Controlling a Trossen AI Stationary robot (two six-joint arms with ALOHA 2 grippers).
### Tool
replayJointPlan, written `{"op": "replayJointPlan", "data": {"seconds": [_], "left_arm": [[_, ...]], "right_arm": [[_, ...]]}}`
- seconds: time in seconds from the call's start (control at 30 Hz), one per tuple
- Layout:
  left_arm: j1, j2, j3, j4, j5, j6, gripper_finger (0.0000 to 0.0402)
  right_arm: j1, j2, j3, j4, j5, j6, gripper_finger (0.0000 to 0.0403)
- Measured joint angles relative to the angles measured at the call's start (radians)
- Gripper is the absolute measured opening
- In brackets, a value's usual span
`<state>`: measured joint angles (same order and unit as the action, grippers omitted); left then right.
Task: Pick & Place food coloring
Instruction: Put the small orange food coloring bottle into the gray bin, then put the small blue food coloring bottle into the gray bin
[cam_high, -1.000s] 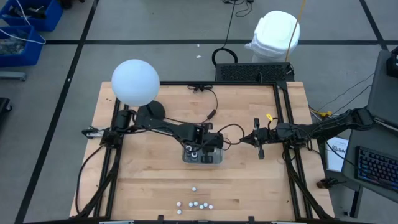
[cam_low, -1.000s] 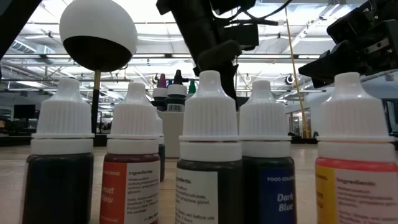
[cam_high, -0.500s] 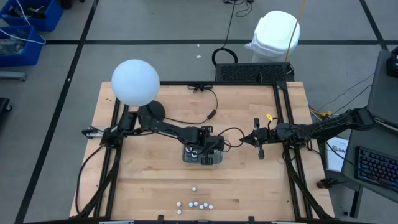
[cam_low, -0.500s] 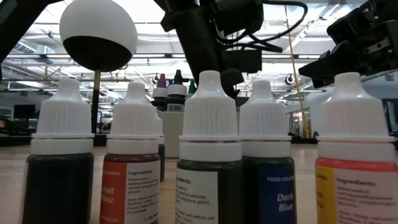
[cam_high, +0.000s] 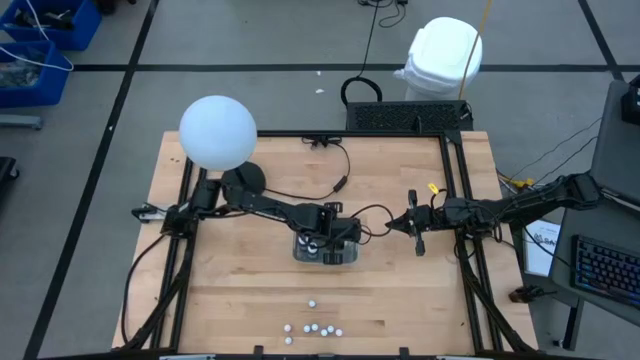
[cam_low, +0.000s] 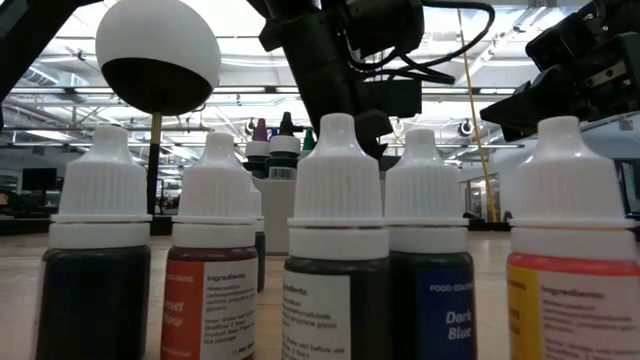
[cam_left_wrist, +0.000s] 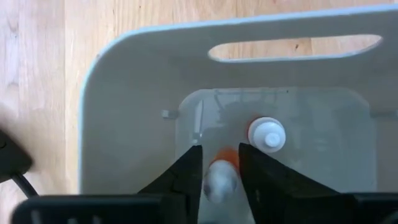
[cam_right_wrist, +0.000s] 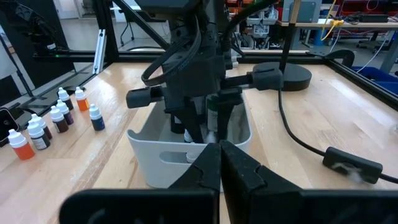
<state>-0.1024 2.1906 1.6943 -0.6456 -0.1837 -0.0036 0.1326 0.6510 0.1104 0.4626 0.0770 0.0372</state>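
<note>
A grey tray (cam_high: 325, 252) sits at the middle of the table. My left gripper (cam_left_wrist: 221, 153) reaches down into it, its fingers on either side of a small orange-bodied, white-capped food coloring bottle (cam_left_wrist: 222, 177). A second white-capped bottle (cam_left_wrist: 267, 134) stands on the tray floor just beyond. Several more bottles (cam_high: 312, 327) stand upright in a loose group near the table's near edge, close up in the low view (cam_low: 335, 250). My right gripper (cam_high: 415, 232) waits shut and level to the right of the tray, clear of everything. My left gripper comes from above, slanting down into the tray, with the orange bottle's cap (cam_left_wrist: 221, 182) between its two fingers (cam_left_wrist: 189, 177). Whether the fingers touch the bottle, I cannot tell.
A white globe lamp (cam_high: 218, 132) on a black round base (cam_high: 245, 180) stands at the far left. Its cable with a black switch (cam_high: 340, 184) lies behind the tray. Black frame rails (cam_high: 185, 260) run along both table sides. Bare wood lies between the tray and the near bottles.
My left gripper has sunk a little farther into the tray, then kept still.
</note>
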Motion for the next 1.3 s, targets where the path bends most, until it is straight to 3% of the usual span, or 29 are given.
{"op": "replayJointPlan", "data": {"seconds": [0.37,0.6,0.8,0.9,1.03,1.2,1.3], "left_arm": [[-0.004,-0.051,0.001,-0.032,0.0,0.032,0.0173],[-0.041,-0.218,0.001,-0.098,-0.002,-0.005,0.0175],[-0.102,-0.417,0.001,-0.275,-0.025,-0.088,0.0173],[-0.158,-0.52,0.001,-0.382,-0.113,-0.102,0.0151],[-0.241,-0.671,-0.048,-0.472,-0.226,-0.121,0.0093],[-0.333,-0.91,-0.27,-0.355,-0.237,-0.148,0.0019],[-0.378,-1.08,-0.476,-0.181,-0.214,-0.111,0.0007]], "right_arm": [[0.0,0.0,0.0,-0.001,0.0,0.0,0.0],[0.0,0.0,0.0,-0.004,0.0,0.0,0.0],[0.0,0.0,0.0,-0.004,0.0,0.0,0.0],[0.0,0.0,0.0,-0.003,0.0,0.0,0.0],[0.0,0.0,0.0,0.004,0.0,0.001,0.0],[0.0,0.0,0.0,0.009,0.0,-0.001,0.0],[0.0,0.0,0.0,0.012,0.0,-0.004,0.0]]}}
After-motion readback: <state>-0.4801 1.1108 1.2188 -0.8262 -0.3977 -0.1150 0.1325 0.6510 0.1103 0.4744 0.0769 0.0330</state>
